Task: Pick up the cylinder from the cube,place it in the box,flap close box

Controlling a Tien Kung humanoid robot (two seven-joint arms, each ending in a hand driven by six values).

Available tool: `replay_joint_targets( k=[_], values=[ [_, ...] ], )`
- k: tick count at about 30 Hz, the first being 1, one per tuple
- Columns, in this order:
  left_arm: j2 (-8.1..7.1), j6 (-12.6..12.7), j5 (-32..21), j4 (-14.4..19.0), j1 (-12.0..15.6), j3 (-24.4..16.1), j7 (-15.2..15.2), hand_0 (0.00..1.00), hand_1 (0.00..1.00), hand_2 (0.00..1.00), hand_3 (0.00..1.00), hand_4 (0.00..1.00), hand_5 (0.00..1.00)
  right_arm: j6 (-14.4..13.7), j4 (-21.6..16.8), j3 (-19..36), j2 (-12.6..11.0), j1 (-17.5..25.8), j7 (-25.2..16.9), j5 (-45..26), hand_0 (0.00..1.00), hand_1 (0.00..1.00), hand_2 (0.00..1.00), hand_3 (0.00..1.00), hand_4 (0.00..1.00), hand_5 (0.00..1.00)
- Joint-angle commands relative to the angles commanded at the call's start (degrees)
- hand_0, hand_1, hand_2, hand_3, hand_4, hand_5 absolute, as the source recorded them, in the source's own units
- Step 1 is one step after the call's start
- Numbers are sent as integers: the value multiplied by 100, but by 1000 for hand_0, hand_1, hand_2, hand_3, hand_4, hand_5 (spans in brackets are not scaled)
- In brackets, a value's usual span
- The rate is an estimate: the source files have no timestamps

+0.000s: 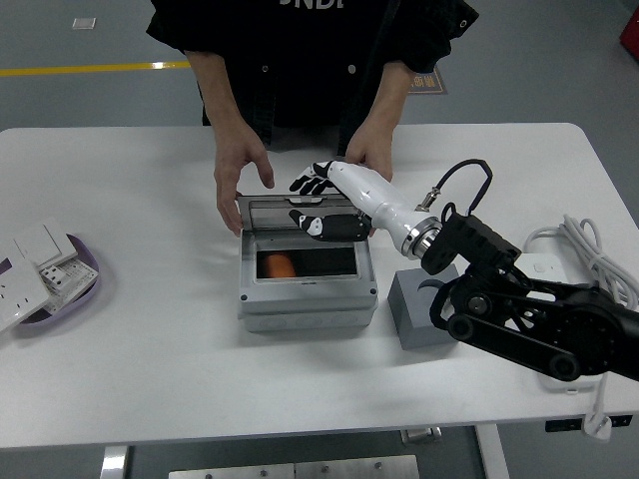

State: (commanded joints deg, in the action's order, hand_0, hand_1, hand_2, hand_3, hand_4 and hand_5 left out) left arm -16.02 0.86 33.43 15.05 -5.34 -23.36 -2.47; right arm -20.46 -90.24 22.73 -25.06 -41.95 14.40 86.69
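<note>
1. Centre of the frame: the grey box (308,284) sits on the white bench (150,339), open on top, with its flap (300,211) standing up along the far edge
2. Inside, at the left of the dark interior, lies the orange cylinder (278,265), resting on the box floor and free of any hand
3. The right hand (319,205) reaches in from the right side of the frame, white forearm angled up and left, and hovers at the flap's upper edge; fingers spread apart, thumb below them in front of the flap, holding nothing
4. Whether the fingertips actually touch the flap is hard to tell from this angle
5. The grey cube (424,309) stands just right of the box, its top partly hidden by the black arm
6. At the top of the frame a person in a black top leans in: one hand (240,175) grips the flap's left corner, the other hand (367,165) sits behind the flap at its right corner
7. Far left: a purple dish (70,289) carrying white switch plates (30,264)
8. Far right: a white power strip (544,271) with a looped cable (594,254)
</note>
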Motion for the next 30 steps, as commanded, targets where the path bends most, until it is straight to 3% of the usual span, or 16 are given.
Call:
replay_joint_targets(
  k=[6,19,24,30],
  values=[
    [-17,8,34,-1,12,-47,4,596,623,616,634,679,212,-102,-534,-21,-244,357,-9,59,719,634,634,652,633,361],
    [-1,16,56,1,25,-49,2,596,623,615,632,677,212,-290,-204,8,-239,875,-498,-1237,693,628,630,650,625,363],
    [-4,15,57,-1,34,-66,6,596,623,615,632,677,211,-363,-294,360,-380,1065,-611,-1478,678,630,636,654,619,363],
    [-8,11,66,2,53,-97,8,596,624,615,633,677,210,-463,-766,1153,-732,1567,-787,-1431,674,629,635,654,613,362]
  ],
)
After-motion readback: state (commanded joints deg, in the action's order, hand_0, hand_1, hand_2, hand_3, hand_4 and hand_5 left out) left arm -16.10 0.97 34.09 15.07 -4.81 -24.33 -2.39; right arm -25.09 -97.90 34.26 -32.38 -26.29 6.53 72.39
